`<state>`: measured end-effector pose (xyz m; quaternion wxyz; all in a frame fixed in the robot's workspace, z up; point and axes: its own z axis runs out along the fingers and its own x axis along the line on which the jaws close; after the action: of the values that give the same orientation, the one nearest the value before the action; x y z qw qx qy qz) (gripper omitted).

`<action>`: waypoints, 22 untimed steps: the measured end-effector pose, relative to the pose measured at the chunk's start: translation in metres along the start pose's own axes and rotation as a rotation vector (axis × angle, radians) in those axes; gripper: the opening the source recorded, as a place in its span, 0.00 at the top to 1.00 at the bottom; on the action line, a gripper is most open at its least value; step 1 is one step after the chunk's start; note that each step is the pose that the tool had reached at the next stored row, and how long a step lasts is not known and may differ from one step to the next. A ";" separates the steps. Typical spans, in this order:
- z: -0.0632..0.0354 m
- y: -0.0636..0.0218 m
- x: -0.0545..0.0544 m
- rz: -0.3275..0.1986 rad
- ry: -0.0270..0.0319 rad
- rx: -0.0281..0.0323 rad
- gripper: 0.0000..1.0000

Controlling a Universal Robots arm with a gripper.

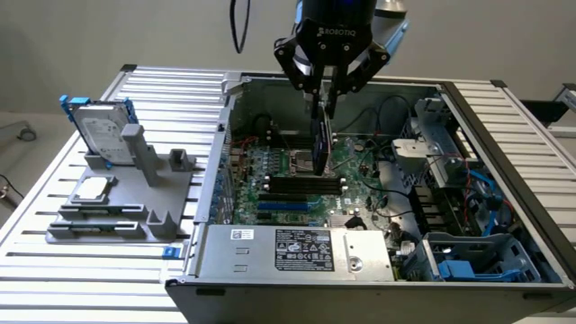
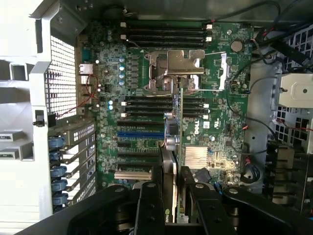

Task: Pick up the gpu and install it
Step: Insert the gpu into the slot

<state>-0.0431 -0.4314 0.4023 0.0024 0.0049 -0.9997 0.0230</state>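
The open computer case (image 1: 270,304) lies on its side on the slatted desk (image 1: 54,283), and the gripper (image 1: 322,94) hangs over the middle of the case. Its fingers (image 2: 149,205) are closed narrowly on the gpu (image 1: 320,138), one on each face. The card stands on edge with its long side pointing down into the case, the black shroud on one face and the green board on the other. Below it, on the case floor, the motherboard (image 2: 146,63) is crowded. The metal processor socket bracket (image 2: 178,66) and a bank of long black memory sticks (image 2: 164,105) sit right under the card's lower edge, and whether the card touches them cannot be told. A blue slot (image 2: 141,133) and a finned silver heatsink (image 2: 195,155) lie on either side of the card. Black cables (image 2: 244,73) loop along the board's edge towards the case wall. The rear wall has a vent grille (image 2: 61,78) and a row of blue bracket latches (image 2: 57,171). At the near end of the case in the exterior view are the grey power supply (image 1: 297,250) and a drive cage with blue parts (image 1: 477,263). Outside the case, on the exterior view's left, a grey stand (image 1: 117,202) holds a silver hard drive (image 1: 104,131) upright in a blue frame.
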 end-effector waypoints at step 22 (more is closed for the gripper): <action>0.0086 0.0011 0.000 -0.254 -0.0255 -0.0153 0.73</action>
<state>-0.0430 -0.4307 0.3937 -0.0074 0.1316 -0.9912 0.0148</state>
